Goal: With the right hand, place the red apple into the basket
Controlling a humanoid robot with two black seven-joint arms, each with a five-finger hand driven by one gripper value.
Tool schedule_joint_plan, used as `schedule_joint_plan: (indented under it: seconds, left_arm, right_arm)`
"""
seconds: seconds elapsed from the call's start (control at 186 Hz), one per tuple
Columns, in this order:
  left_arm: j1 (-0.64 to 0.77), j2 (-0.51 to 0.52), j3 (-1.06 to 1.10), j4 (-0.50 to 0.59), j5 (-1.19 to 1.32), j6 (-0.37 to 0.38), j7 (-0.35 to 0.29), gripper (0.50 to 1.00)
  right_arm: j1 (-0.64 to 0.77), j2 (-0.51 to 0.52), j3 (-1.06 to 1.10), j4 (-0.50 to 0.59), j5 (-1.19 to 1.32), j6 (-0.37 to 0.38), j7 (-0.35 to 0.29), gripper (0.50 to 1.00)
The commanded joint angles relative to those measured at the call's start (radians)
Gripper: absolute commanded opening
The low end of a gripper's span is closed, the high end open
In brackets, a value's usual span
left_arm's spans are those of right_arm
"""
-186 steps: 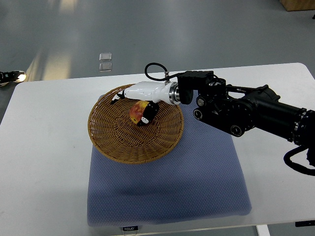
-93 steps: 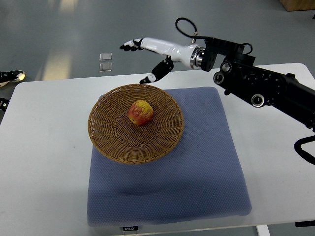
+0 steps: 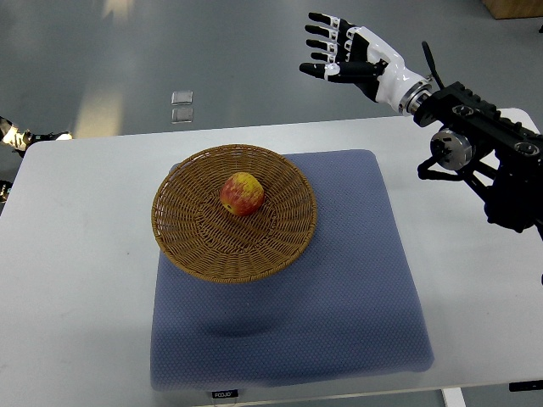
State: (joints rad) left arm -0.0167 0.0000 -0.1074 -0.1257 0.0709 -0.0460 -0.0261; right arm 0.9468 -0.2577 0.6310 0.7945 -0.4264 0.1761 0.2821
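Fingers [image 3: 327, 42] of the right hand [image 3: 352, 52] were spread wide and held nothing, the hand raised up beyond the far edge of the counter [image 3: 76, 254], well apart from the work. No left hand was in view.

The red apple [image 3: 242, 193] lay in the middle of the wicker basket [image 3: 182, 237], red mottled with yellow, resting in the shallow bowl. The basket sat on the far left part of a blue mat [image 3: 339, 288] spread over the white counter.

From where I stood the placing looked finished. Should the apple need lifting again, I judged it firm and fairly light, smooth-skinned and rounded, so apt to slip or roll under a loose hold and to bruise under a hard one; cupping it around its widest part from above, fingers on opposite sides, would suit best. The basket looked stiff but light, likely to slide if nudged.
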Motion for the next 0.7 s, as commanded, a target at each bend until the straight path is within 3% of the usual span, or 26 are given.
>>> schedule_joint_plan:
  seconds: [0.0,0.274,0.692]
  left_arm:
    - [0.000,0.000,0.000,0.000,0.000,0.000,0.000,1.000]
    - [0.000,0.000,0.000,0.000,0.001,0.000,0.000,1.000]
    - [0.000,0.000,0.000,0.000,0.000,-0.002,0.000,1.000]
  right_arm:
    - [-0.066,0.008,0.067,0.000,0.035,-0.004,0.002,0.913]
    - [-0.207,0.043,0.231,-0.014,0.158,-0.012,-0.001,0.913]
    - [-0.250,0.094,0.239,-0.072,0.296,-0.010,0.020,0.915]
